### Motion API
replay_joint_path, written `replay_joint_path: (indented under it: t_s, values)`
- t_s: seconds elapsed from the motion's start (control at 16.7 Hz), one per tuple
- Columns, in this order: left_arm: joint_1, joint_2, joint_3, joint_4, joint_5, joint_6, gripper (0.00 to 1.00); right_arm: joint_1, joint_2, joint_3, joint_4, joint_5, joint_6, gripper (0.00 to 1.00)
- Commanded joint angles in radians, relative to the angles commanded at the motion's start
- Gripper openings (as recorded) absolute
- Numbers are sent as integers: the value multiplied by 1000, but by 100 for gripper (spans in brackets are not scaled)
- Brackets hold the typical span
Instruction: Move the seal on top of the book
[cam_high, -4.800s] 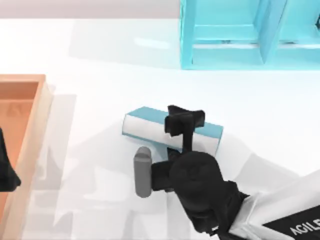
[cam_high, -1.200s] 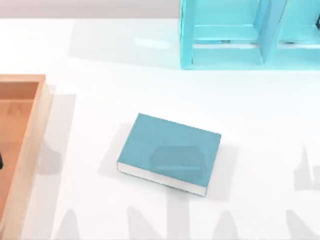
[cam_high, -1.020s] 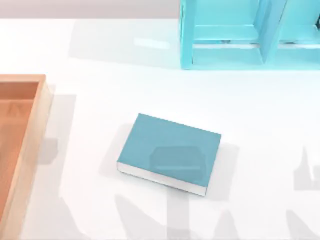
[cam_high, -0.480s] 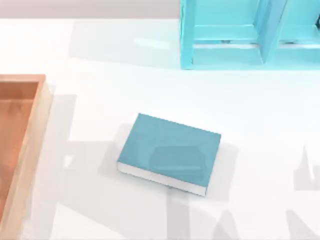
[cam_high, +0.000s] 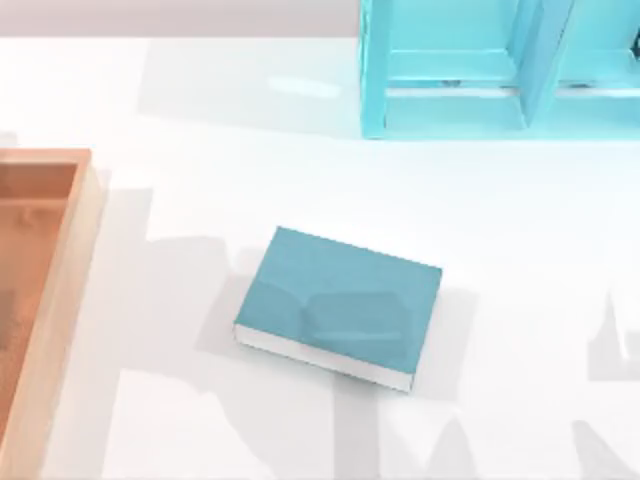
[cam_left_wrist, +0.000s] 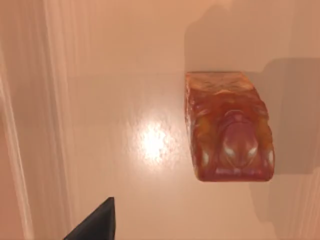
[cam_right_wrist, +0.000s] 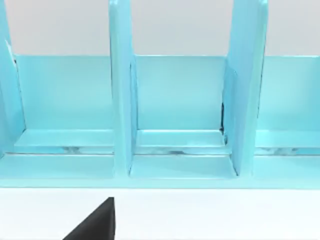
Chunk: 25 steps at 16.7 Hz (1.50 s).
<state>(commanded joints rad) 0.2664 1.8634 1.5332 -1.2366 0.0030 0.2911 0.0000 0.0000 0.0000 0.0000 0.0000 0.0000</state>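
Observation:
The teal-blue book (cam_high: 340, 305) lies flat in the middle of the table, cover up, with its white page edges facing the front. The seal (cam_left_wrist: 229, 127), a small glossy red-orange block with yellowish marks, rests on the floor of the orange-brown wooden tray (cam_left_wrist: 115, 75). My left gripper (cam_left_wrist: 97, 225) hangs over the tray floor, off to one side of the seal and apart from it. A dark part of my right gripper (cam_right_wrist: 97, 222) shows in front of the shelf, above white table.
The wooden tray (cam_high: 72, 250) runs along the table's left edge. A turquoise shelf unit (cam_high: 480, 70) with upright dividers (cam_right_wrist: 122, 100) stands at the back right. White table surrounds the book, crossed by grey shadows near the front.
The right arm that stood over the book has left the top view, and the book now lies flat. The dark shape at the tray's left edge is gone. Shadows have shifted across the table.

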Motion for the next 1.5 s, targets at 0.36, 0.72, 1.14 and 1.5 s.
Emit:
replay_joint_path:
  t_s: [0.36,0.72,1.14,1.5]
  values:
    - [-4,3,-18,19,0,-2,100,0,0,0,0,0,0,100]
    - [0,66,-176,250,0,1,100,0,0,0,0,0,0,100]
    - [2,106,-268,374,1,4,100,0,0,0,0,0,0,100]
    - [2,106,-268,374,1,4,62,0,0,0,0,0,0,100]
